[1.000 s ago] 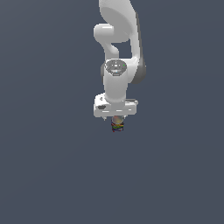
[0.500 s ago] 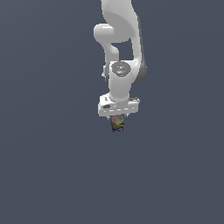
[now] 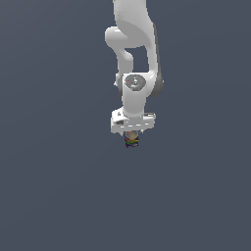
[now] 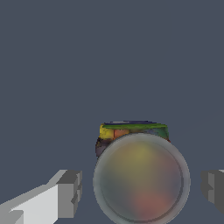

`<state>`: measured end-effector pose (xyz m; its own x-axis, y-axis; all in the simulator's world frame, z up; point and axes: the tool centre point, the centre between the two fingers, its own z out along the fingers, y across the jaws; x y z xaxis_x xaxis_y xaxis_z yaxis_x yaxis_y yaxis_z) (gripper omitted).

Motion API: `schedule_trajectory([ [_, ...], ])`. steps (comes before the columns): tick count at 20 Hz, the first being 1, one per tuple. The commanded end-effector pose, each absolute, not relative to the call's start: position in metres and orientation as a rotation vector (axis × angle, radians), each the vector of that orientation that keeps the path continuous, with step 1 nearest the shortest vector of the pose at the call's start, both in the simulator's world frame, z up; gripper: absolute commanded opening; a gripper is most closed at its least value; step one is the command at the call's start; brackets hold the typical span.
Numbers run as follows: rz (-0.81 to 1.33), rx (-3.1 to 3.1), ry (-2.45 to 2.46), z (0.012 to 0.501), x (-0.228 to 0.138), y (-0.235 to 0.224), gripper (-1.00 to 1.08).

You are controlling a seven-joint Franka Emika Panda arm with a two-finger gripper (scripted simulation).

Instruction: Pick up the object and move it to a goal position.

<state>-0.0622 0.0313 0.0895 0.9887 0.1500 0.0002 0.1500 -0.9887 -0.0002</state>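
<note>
The object (image 3: pixel 131 141) is a small stubby item with rainbow bands, standing on the grey floor directly under the white hand. In the wrist view its rounded tan top (image 4: pixel 141 179) fills the space between the fingers, with yellow, red and green bands (image 4: pixel 131 130) showing behind it. My gripper (image 3: pixel 131 139) is open and straddles the object. One finger (image 4: pixel 65 192) stands on one side and the other finger (image 4: pixel 213 186) on the opposite side. A gap shows between each finger and the object.
A plain dark grey floor (image 3: pixel 59 196) surrounds the arm. No other objects and no goal marker show in either view.
The hand has dropped slightly lower over the object and shifted a little toward the exterior view's right. The object has not moved.
</note>
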Motion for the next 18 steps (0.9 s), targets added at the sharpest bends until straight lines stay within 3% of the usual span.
schedule_trajectory([
  [1,0.001,-3.132,-0.237,0.077,-0.063,0.031,1.0],
  [9,0.0,-3.132,-0.238,0.058,-0.063,0.031,1.0],
  [10,0.0,-3.132,-0.238,0.058,-0.063,0.031,-1.0],
  [18,0.0,-3.132,-0.238,0.058,-0.063,0.031,-1.0],
])
